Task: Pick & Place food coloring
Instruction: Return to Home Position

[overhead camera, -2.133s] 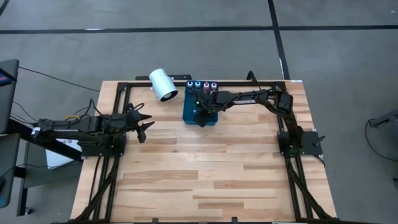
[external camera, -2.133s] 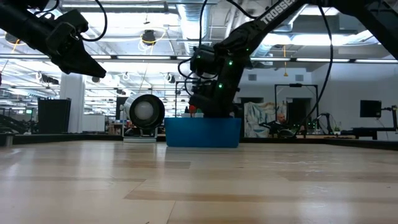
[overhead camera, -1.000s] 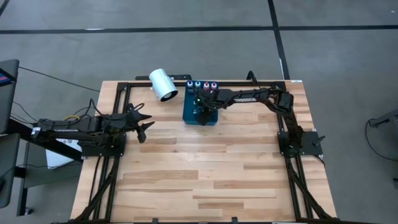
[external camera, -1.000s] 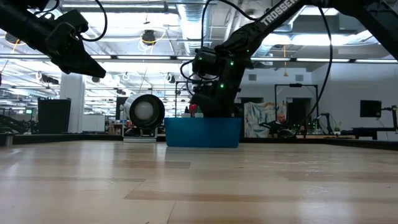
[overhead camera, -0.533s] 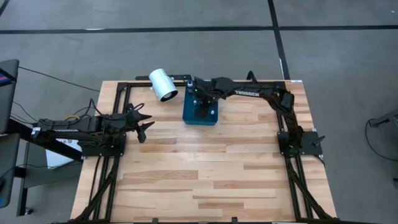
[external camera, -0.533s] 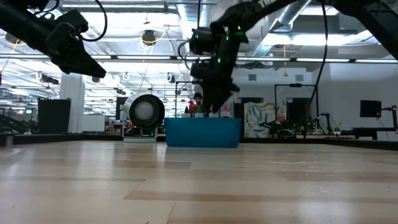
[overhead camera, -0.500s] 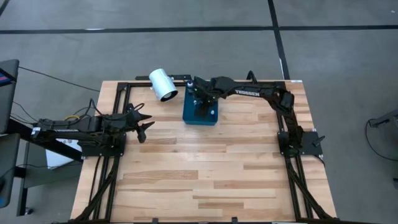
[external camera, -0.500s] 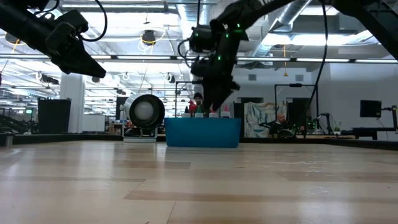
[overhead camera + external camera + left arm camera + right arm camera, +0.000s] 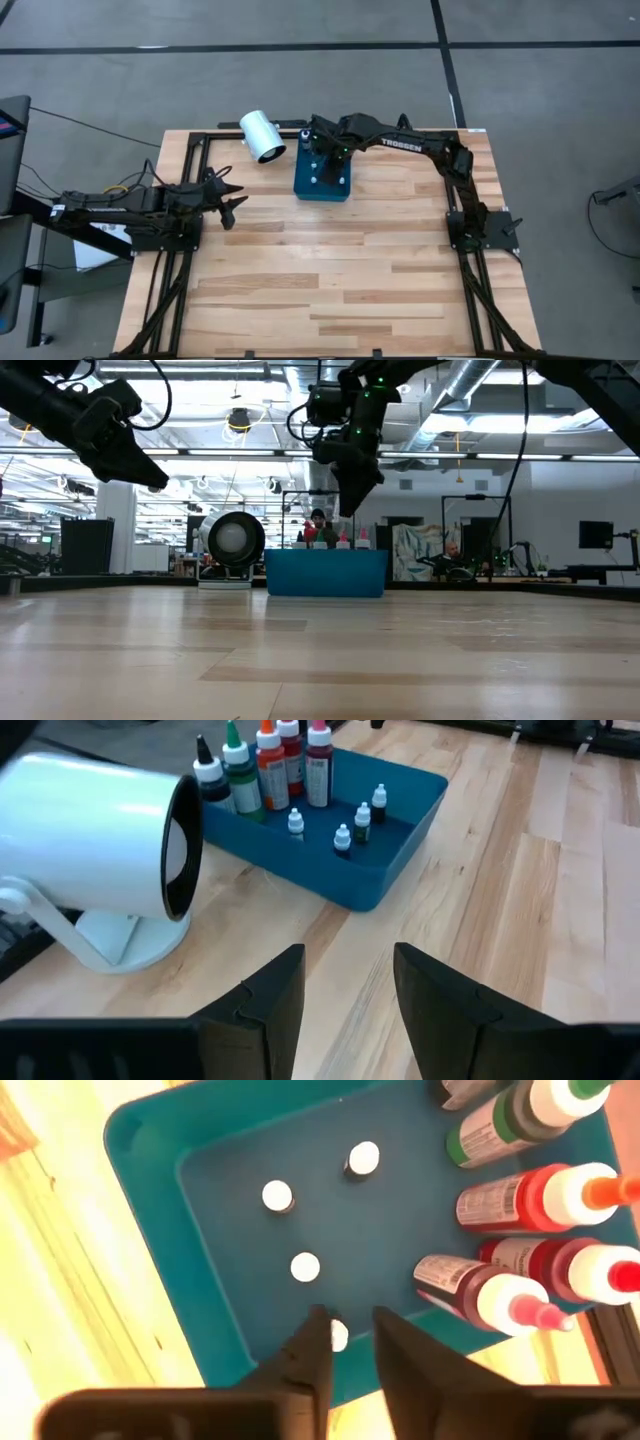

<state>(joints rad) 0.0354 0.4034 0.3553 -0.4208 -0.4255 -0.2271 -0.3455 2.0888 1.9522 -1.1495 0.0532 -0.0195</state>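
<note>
A blue tray (image 9: 322, 190) stands at the table's far middle. Several tiny white-capped food coloring bottles (image 9: 305, 1266) stand upright on its floor; they also show in the left wrist view (image 9: 342, 838). Taller bottles with black, green, orange, red and pink tops (image 9: 270, 765) stand in a row at its far side. My right gripper (image 9: 350, 1330) hangs above the tray (image 9: 348, 508), fingers pointing down, a little open and empty. One small bottle (image 9: 339, 1338) shows on the tray floor through the gap. My left gripper (image 9: 232, 200) is open and empty, left of the tray (image 9: 350, 980).
A large white cylinder on a stand (image 9: 262, 136) lies on its side just left of the tray's far corner (image 9: 100, 830). Black frame rails (image 9: 190, 180) run along the table's left, right and far sides. Bare wood (image 9: 330, 280) fills the near half.
My right gripper has risen from low inside the tray, well above its rim, and has gone a little toward the table's far edge. The small bottles stay standing on the tray floor.
</note>
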